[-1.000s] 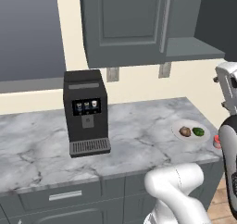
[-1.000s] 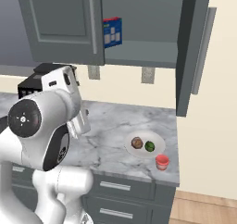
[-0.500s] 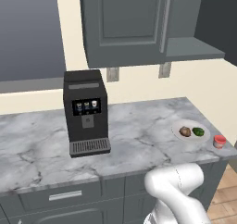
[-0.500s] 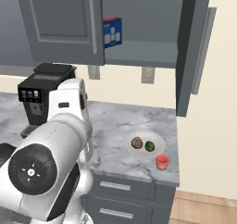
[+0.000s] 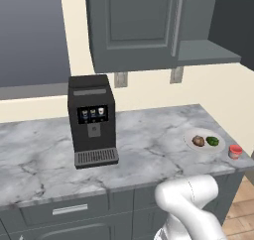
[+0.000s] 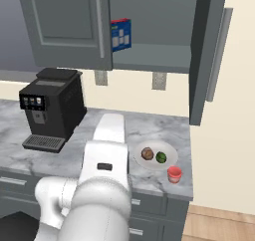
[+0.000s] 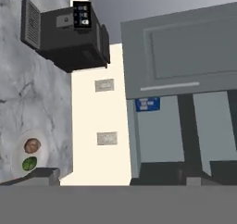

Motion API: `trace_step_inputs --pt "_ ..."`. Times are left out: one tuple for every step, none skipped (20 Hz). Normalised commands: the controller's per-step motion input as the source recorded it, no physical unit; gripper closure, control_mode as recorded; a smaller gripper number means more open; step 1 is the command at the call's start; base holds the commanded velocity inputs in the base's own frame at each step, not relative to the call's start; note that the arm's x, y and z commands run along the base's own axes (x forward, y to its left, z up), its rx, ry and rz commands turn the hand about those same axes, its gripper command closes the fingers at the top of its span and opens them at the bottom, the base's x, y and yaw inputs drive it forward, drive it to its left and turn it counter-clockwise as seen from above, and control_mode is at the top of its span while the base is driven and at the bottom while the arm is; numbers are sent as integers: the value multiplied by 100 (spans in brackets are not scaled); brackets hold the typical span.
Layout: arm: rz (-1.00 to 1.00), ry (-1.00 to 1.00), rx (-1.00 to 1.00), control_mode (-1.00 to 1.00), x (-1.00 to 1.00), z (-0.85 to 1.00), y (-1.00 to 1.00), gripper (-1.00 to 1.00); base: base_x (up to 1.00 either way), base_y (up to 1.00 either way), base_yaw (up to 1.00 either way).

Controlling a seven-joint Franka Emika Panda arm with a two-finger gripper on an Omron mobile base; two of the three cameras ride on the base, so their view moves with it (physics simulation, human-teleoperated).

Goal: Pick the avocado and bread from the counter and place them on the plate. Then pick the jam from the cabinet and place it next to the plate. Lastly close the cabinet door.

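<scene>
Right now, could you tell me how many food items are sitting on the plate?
2. The bread lies on the left half of the plate and the avocado beside it on the right. The jam stands off the plate, on the counter near its front edge.

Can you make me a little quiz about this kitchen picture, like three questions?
1. True or false: the avocado and the bread both lie on the plate.
2. Where does the jam stand? A) inside the cabinet B) on the counter beside the plate C) on top of the coffee machine
3. Fill in: the cabinet's right door is ____ (open or shut).

Key:
1. True.
2. B.
3. Open; a blue box sits on the shelf inside.
</scene>
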Motion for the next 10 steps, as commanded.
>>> trace_step_inputs --pt "0 -9 20 -100 -21 0 -56 -100 0 0 0" --pt "0 -9 21 -100 -6 0 -56 -100 0 0 0" --pt "0 -10 21 -100 0 0 -56 -100 0 0 0" --pt "0 -8 21 -100 0 0 -59 -100 0 0 0" --pt "0 -7 23 -100 0 0 -61 -100 0 0 0" --pt "0 -5 23 -100 0 0 -60 -100 0 0 0" --pt "0 -3 23 -100 3 0 -52 -100 0 0 0" --pt "3 0 23 -100 17 0 -47 -100 0 0 0" --pt "6 0 23 -100 26 0 -43 -100 0 0 0" --pt "11 0 23 -100 35 0 -39 -100 0 0 0"
